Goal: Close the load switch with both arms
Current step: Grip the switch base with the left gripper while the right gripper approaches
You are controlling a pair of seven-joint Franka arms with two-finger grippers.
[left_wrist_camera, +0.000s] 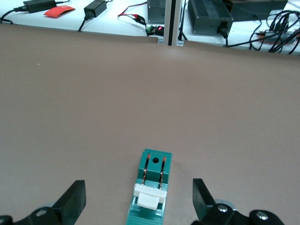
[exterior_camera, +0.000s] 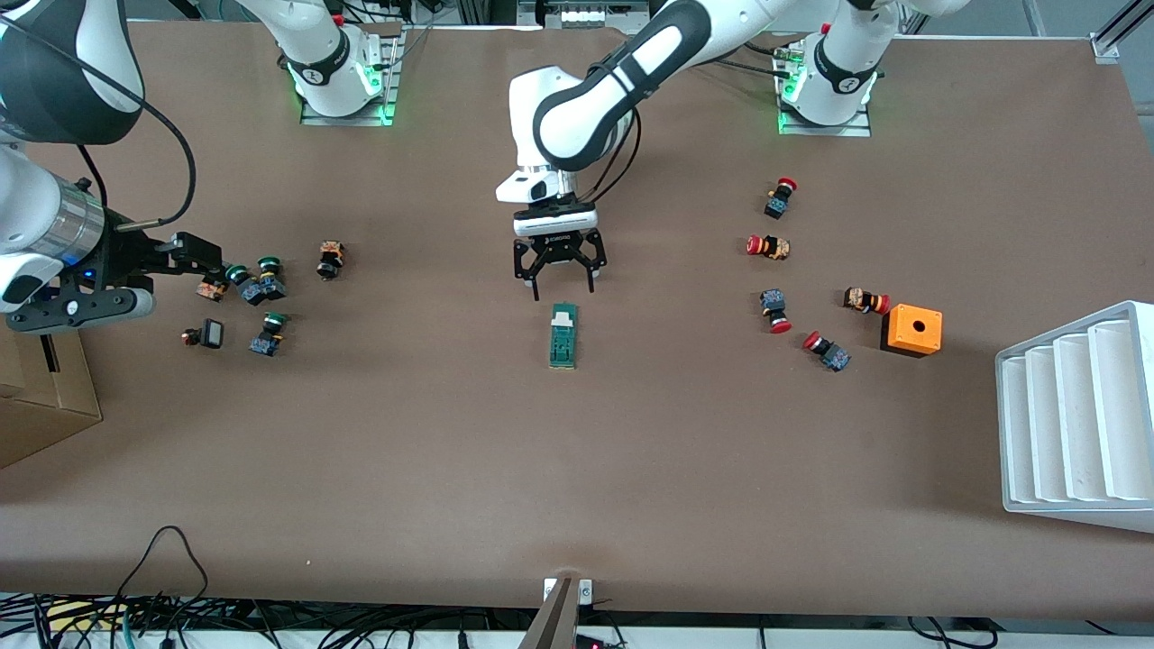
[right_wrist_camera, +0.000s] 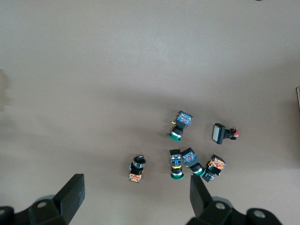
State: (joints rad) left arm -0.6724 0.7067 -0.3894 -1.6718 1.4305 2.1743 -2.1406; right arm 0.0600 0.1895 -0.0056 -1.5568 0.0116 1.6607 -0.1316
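A: What is seen nearest the front camera?

B: Bare brown table (exterior_camera: 577, 469) is seen first, and a white ridged tray (exterior_camera: 1077, 419) at the left arm's end. Then the load switch (exterior_camera: 563, 335) is met, laid flat at mid-table, its white end piece turned toward twelve o'clock, toward the robots' bases.

A: And the left gripper?

B: The left gripper (exterior_camera: 560, 287) is hung well above the table at twelve o'clock of the switch, its fingers spread wide and nothing held. In the left wrist view the switch (left_wrist_camera: 151, 187) is framed between the two released fingers (left_wrist_camera: 202, 199).

A: What lies around it?

B: At about three o'clock of the switch an orange box (exterior_camera: 911, 330) with a hole is set, with red-capped buttons (exterior_camera: 773, 309) scattered beside it. At nine o'clock green-capped buttons (exterior_camera: 268, 333) are clustered.

A: The right gripper?

B: The right gripper (exterior_camera: 213, 264) is held over that green cluster, toward the right arm's end. In the right wrist view its fingers (right_wrist_camera: 70, 196) are parted, with nothing grasped, and the buttons (right_wrist_camera: 180, 124) are seen on the table below.
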